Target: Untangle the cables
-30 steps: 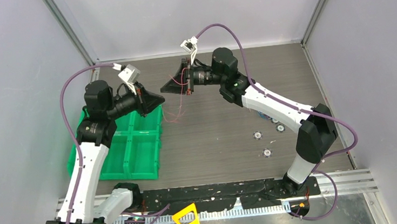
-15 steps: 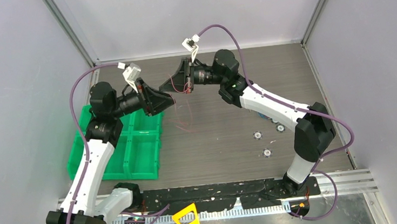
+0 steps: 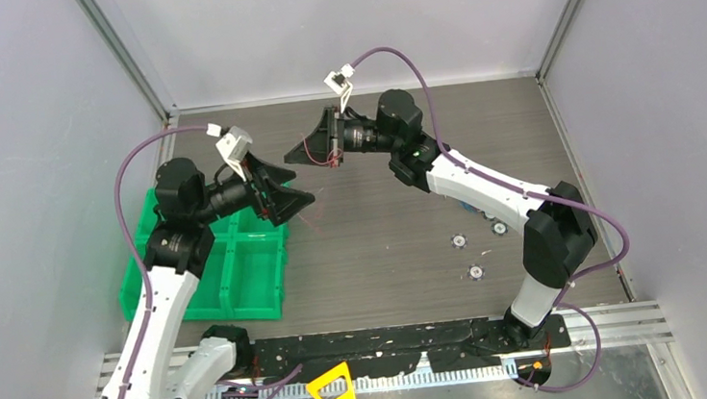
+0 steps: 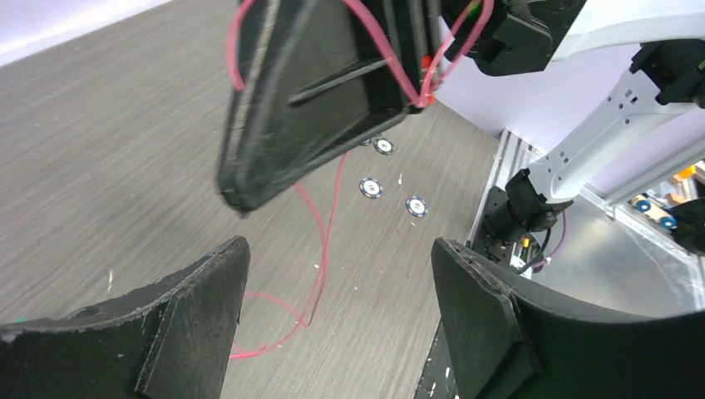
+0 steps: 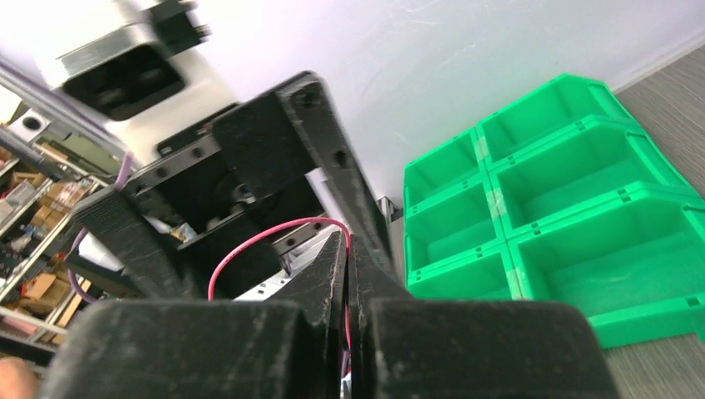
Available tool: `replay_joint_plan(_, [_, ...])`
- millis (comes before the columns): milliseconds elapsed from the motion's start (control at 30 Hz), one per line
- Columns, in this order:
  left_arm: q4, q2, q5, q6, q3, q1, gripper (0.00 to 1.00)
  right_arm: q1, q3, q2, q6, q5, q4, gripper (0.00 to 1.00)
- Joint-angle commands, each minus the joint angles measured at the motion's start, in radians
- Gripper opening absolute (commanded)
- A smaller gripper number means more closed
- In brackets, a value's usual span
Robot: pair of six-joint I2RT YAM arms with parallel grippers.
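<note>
left wrist, not right wrist: three discs on tabletop | one red cable, clamped in right claw | left claw apart

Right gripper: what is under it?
A red cable hangs from the shut right gripper down toward the wooden table, dangling in a loose loop above it. The left gripper stands open close by. Part of the loop is hidden behind a left finger.

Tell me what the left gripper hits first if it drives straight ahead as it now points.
For the left gripper, probably the red cable hanging from the shut right gripper, which sits just above that line. Behind the strand lies the table. Depth is hard to judge.
</note>
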Motion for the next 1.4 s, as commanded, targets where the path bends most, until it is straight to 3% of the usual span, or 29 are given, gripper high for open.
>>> replay_joint_plan(0, [0.009,-0.047,-0.181,0.089,-0.011,-0.072,0.84,-0.001,0.015,-0.038,0.014,0.085,-0.048,0.06])
replay_joint_plan(200, [0.031,0.016,-0.354,0.152,-0.029,-0.184,0.85,0.004,0.03,-0.032,0.076,0.134,-0.096,0.05])
replay_joint_plan(567, [0.068,0.164,-0.536,0.148,-0.023,-0.365,0.71,0.004,0.059,0.007,0.212,0.217,-0.138,0.05])
replay_joint_plan(633, [0.075,0.182,-0.578,0.125,-0.026,-0.37,0.61,0.002,0.065,0.011,0.215,0.226,-0.145,0.05])
replay_joint_plan(800, [0.049,0.137,-0.637,0.135,-0.037,-0.366,0.07,-0.054,0.028,-0.004,0.219,0.23,-0.148,0.05])
replay_joint_plan(833, [0.035,0.117,-0.634,0.145,-0.036,-0.363,0.0,-0.07,0.016,-0.013,0.215,0.23,-0.146,0.05])
replay_joint_plan(967, [-0.001,0.029,-0.584,0.171,-0.04,-0.342,0.0,-0.168,-0.067,-0.03,0.201,0.212,-0.123,0.05])
replay_joint_plan(1067, [-0.047,0.0,-0.514,0.16,0.001,-0.268,0.0,-0.205,-0.134,-0.043,0.149,0.17,-0.137,0.05])
replay_joint_plan(1200, [-0.054,0.016,-0.42,0.094,0.075,-0.139,0.0,-0.194,-0.233,-0.061,0.039,0.098,-0.126,0.05])
replay_joint_plan(1367, [-0.013,0.057,-0.35,0.007,0.147,-0.093,0.0,-0.109,-0.311,-0.074,-0.082,0.045,-0.16,0.05])
